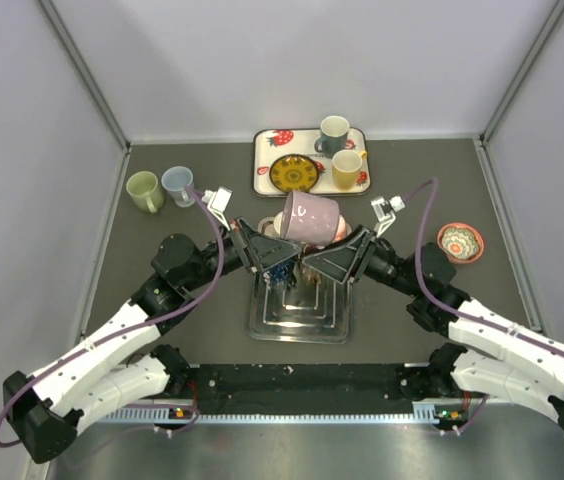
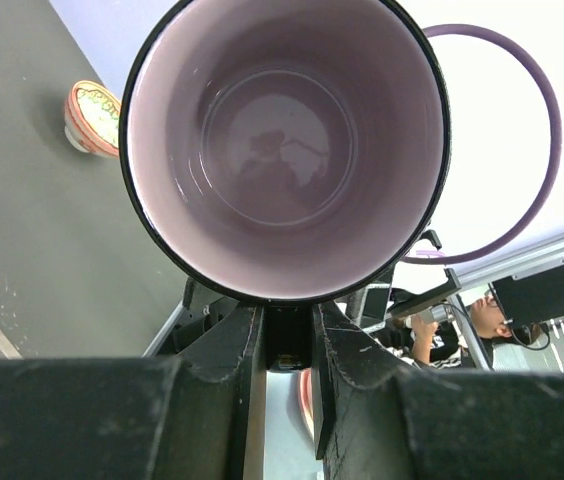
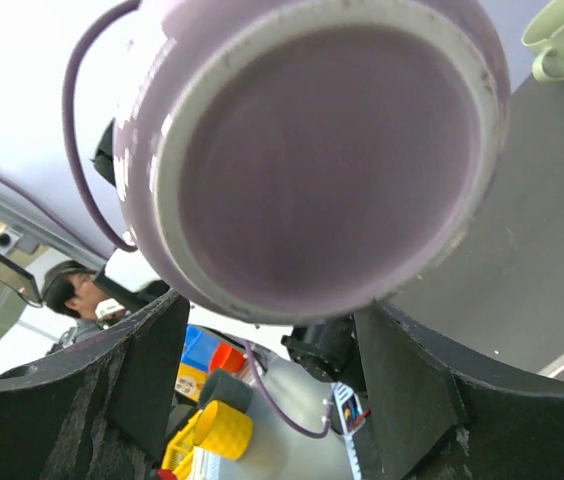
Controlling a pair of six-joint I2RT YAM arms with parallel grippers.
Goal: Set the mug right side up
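Mug at centre of the top view, lying on its side in the air over the far edge of the metal rack. Mouth faces my left pincer, base faces my right pincer. Right fingers are spread wide and straddle the base end, not yet clamping it by my reading. Left fingers are nearly together under the rim; cannot tell what they pinch, if anything. Judged halfway: sideways hold lets me tip the mouth upward
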